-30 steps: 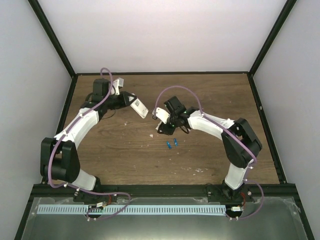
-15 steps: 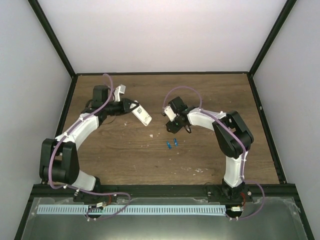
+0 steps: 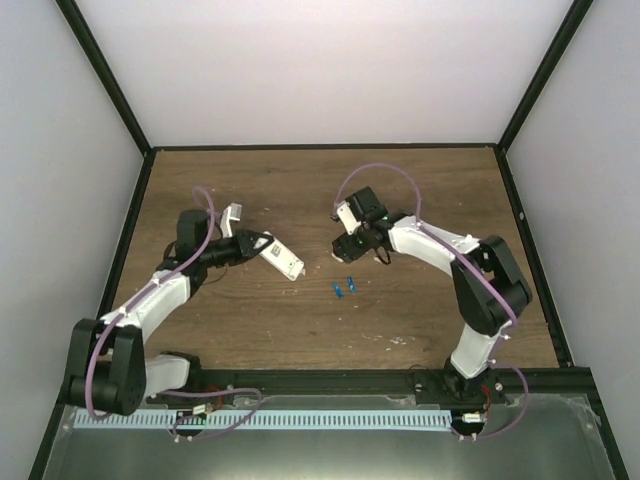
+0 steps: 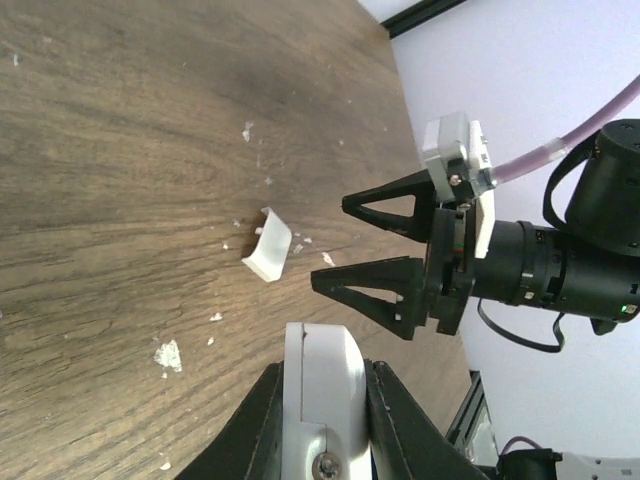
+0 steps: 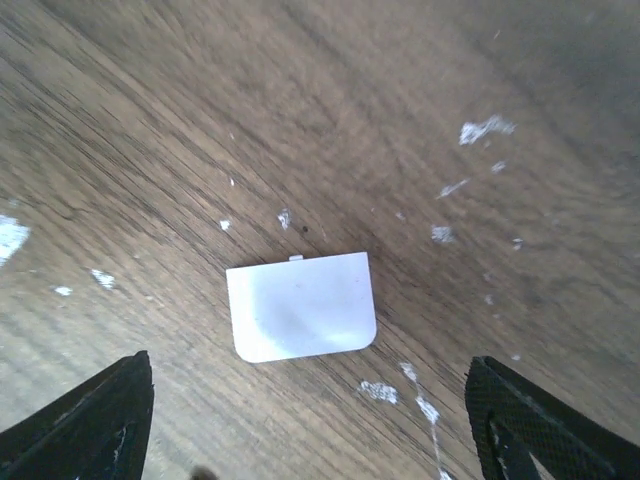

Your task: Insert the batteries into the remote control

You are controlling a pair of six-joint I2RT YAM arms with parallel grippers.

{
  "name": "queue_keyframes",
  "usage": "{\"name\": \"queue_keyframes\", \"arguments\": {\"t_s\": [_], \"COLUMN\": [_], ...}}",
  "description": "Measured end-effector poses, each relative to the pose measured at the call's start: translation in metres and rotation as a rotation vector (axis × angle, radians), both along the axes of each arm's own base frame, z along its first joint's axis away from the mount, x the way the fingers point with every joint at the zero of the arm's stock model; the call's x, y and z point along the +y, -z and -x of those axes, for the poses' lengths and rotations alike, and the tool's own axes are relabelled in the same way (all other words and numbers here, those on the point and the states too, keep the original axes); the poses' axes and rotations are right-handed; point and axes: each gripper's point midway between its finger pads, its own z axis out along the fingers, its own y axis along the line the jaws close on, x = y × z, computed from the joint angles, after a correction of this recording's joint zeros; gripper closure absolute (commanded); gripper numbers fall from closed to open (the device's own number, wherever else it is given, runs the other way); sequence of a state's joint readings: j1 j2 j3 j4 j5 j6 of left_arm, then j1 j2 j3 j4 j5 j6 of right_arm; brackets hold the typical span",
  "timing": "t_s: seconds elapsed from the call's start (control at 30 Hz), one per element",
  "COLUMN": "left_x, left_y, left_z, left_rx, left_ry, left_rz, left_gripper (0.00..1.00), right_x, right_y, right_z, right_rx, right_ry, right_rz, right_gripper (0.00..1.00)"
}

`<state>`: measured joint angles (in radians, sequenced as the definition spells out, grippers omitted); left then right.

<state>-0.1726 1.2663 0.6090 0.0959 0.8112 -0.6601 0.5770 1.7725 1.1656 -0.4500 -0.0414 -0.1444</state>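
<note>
L gripper (image 3: 262,247) has its fingers clamped tight on one end of the remote control (image 3: 283,260), holding it off the tabletop (image 3: 420,200) w/ the free end angled toward centre. R gripper (image 4: 330,243) hovers low opposite, fingers spread wide and holding nothing. The small white cover piece (image 5: 300,320) lies flat on the wood right under them, touching neither finger. The two blue batteries (image 3: 339,290) sit side by side on the tabletop, just nearer the bases than the R gripper and apart from both arms. Looks like the cover is off and a battery pick comes next, prob. for the R arm. To do that well, it should lift clear of the cover first, then come straight down over one cell w/ the fingers across its short width, so the other cell isn't nudged and neither rolls. Can't tell from these views which way the remote's battery bay faces, so the L arm likely needs to present it open side up and steady. Risks: a tiny cell slipping, or going in w/ the wrong polarity.
</note>
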Motion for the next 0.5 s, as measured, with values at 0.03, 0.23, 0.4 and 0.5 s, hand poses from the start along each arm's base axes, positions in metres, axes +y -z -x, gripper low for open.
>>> {"name": "queue_keyframes", "arguments": {"t_s": [0.03,0.23,0.4,0.5], "left_x": [0.001,0.004,0.006,0.008], "left_y": [-0.004,-0.038,-0.053,-0.058], "left_z": [0.002,0.008,0.013,0.018], "left_rx": [-0.013,-0.128,-0.168,-0.173], "left_ry": [-0.007,-0.038,-0.062,-0.085], "left_rz": [0.005,0.043,0.086,0.121], "left_gripper": [1.0,1.0,1.0,1.0], "right_x": [0.0,-0.005,-0.013,-0.018], "right_y": [-0.008,-0.061,-0.13,-0.172], "right_z": [0.0,0.004,-0.004,-0.014], "right_rx": [-0.012,-0.079,-0.217,-0.308], "right_ry": [0.005,0.05,0.116,0.174], "right_rz": [-0.011,-0.07,-0.132,-0.169], "right_gripper": [0.21,0.18,0.05,0.02]}}
